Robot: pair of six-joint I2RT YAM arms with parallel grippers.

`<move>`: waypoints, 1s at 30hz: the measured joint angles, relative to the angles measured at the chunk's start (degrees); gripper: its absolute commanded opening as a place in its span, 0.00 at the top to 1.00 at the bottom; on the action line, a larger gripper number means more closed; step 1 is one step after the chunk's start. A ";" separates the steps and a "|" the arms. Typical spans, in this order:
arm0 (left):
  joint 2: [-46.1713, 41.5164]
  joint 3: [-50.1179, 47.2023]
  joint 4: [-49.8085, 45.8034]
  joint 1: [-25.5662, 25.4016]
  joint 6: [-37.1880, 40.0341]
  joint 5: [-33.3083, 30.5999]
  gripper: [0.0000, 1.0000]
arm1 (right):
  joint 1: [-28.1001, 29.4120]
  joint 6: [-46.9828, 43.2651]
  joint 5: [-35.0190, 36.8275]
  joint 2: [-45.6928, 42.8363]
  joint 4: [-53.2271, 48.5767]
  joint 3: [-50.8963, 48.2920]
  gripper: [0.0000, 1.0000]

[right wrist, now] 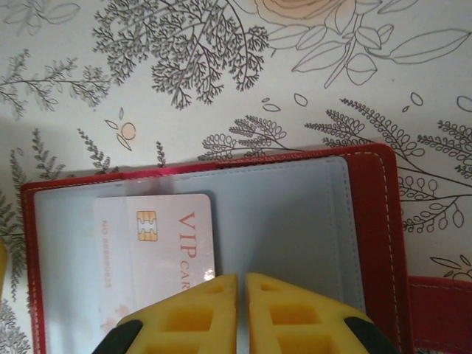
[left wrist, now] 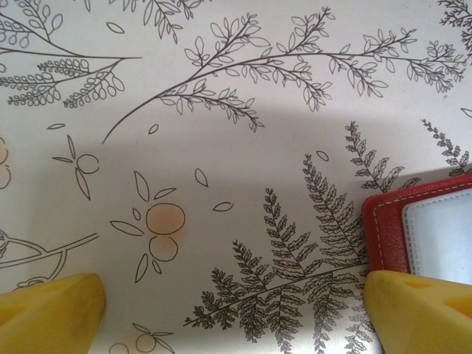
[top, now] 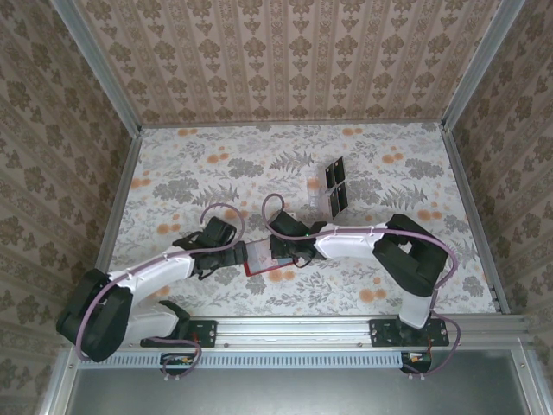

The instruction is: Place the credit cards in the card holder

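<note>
Red card holder (top: 257,259) lies open on the floral worktop (top: 173,164) between both arms, with dark cards (top: 335,186) standing in a clear rack (top: 315,186) beyond.

Left wrist: the left end effector (left wrist: 236,317) is spread wide and empty, one fingertip at the holder's corner, well placed to pin it.

Right wrist: the right end effector (right wrist: 240,310) is pressed nearly together beside a pale VIP card (right wrist: 155,243) in the sleeve; any pinch is unclear. The card should slide in flat and square.

card holder (right wrist: 376,221) open | VIP card (right wrist: 158,243) inside at left | jaws nearly together
</note>
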 measured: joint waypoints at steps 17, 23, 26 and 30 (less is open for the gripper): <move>1.88 0.81 -0.39 -0.46 0.00 -1.14 0.00 | 1.33 0.11 -1.73 3.30 -0.15 3.54 0.90; 2.12 0.85 -0.39 -0.70 0.00 -1.53 0.00 | 2.69 0.50 -2.29 3.58 0.33 4.00 0.91; 2.16 0.85 -0.37 -0.70 0.00 -1.55 0.00 | 3.28 0.68 -2.84 3.67 0.44 4.33 0.91; 2.14 0.85 -0.37 -0.70 0.00 -1.55 0.00 | 3.85 0.83 -3.32 3.69 0.63 4.90 0.91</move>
